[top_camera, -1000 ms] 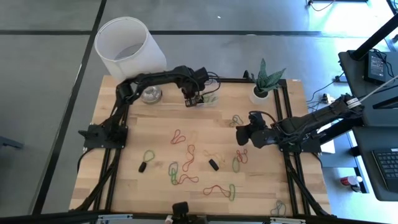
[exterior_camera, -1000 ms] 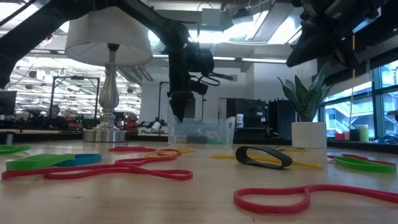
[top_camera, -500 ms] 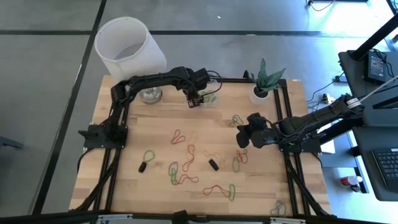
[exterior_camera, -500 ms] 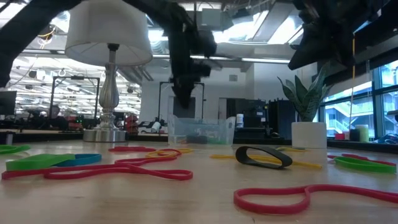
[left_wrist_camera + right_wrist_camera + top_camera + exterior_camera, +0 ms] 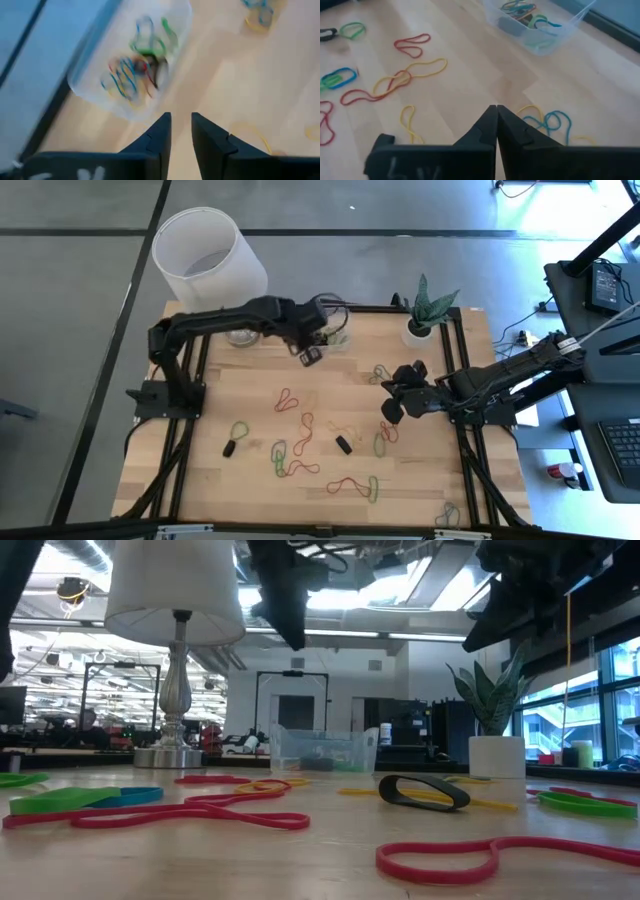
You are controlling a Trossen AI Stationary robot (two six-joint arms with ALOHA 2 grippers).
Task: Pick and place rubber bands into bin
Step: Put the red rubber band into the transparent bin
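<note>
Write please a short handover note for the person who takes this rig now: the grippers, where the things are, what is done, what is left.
Left gripper: just beside the bin, fingers a little apart, nothing between them.
Right gripper: shut, empty, raised over the right half of the table, above loose bands.
Bin: at the far edge of the table, near the middle, next to the plant pot.
Done: several rubber bands already lie in the bin.
Left: many rubber bands are spread over the middle and near part of the table; all must go into the bin.
</note>
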